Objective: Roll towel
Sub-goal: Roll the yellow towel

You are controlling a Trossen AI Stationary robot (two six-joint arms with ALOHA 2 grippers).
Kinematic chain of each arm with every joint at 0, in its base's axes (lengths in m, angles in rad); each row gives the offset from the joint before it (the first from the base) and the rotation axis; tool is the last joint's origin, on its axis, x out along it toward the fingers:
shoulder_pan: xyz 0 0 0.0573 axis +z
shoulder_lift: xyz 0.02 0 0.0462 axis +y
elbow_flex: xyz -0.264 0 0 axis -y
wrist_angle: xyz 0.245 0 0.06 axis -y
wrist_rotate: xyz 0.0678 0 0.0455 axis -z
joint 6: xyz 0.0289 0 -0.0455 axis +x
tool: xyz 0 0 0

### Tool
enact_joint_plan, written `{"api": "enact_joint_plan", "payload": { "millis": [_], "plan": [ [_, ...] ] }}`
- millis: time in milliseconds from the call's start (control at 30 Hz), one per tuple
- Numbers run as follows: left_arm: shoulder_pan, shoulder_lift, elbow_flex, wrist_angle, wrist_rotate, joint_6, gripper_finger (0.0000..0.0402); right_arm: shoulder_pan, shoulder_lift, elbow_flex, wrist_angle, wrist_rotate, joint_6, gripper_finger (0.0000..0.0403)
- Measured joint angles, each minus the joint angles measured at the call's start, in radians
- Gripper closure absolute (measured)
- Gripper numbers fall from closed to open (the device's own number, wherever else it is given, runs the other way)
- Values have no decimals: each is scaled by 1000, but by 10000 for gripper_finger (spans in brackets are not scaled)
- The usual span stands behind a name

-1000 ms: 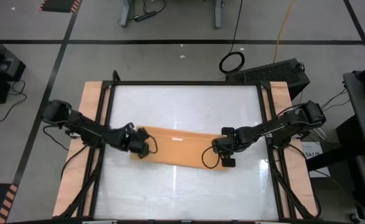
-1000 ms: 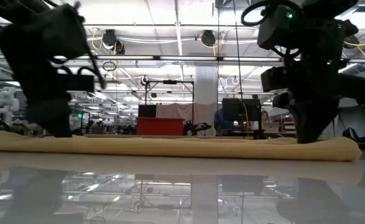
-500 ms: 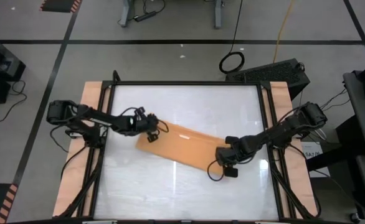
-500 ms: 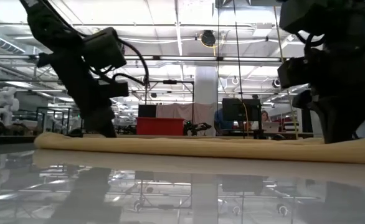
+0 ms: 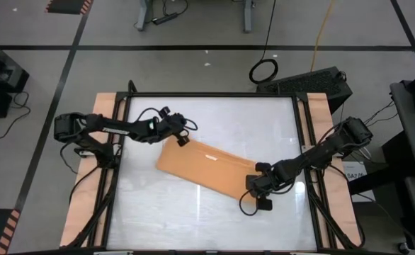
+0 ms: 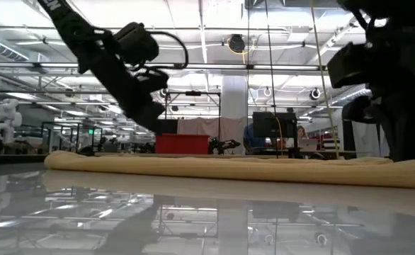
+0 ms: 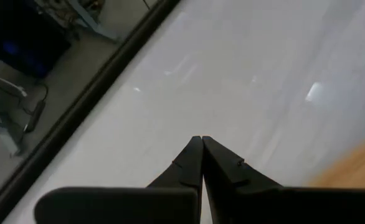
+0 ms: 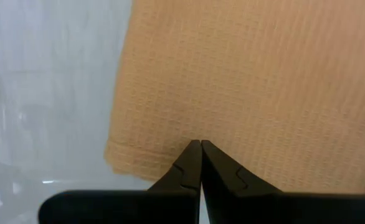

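Lying: the towel (image 5: 206, 167) is flat on the white table (image 5: 214, 117), a long narrow strip set on a diagonal, one end nearer the left arm and the far side, the other end nearer the right arm and the near side.
Towel fabric: orange-tan, thin and soft; the right wrist view shows a fine waffle-like weave (image 8: 251, 81) and a thicker folded hem along its end.
Towel tag: a small pale mark (image 5: 209, 158) sits on the upper face, about midway along the strip.
Towel profile: in the low view it reads as a low, slightly lumpy band (image 6: 229, 168) running across the tabletop, its shape mirrored in the surface.
Table surface: smooth, glossy white, bounded by a dark frame with bare wooden boards (image 5: 103, 117) at either side.
Left gripper: the left gripper (image 5: 182, 140) hangs at the towel's far-left end, lifted off the table in the low view; its dark tapered fingers (image 7: 192, 163) are pressed together with nothing between them, over bare white tabletop, the cloth just to one side.
Right gripper: the right gripper (image 5: 253, 188) sits at the towel's near-right end; its fingers (image 8: 192, 163) meet tip to tip right at the hem, over the weave; whether they pinch any cloth I cannot tell.
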Motion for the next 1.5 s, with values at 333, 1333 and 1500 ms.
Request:
{"api": "enact_joint_plan", "payload": {
  "millis": [333, 1333, 1500],
  "plan": [
    [-181, -99, 74, -215, 262, -332, 389, 0, -1, 140, -166, 129, -155, 403],
    [-644, 416, 409, 332, 82, 3, 208, 25, -89, -38, -232, 259, -655, 187],
    [-625, 588, 582, 332, 161, 67, 207, 24, -89, -53, -147, 193, -685, 212]
  ]
}}
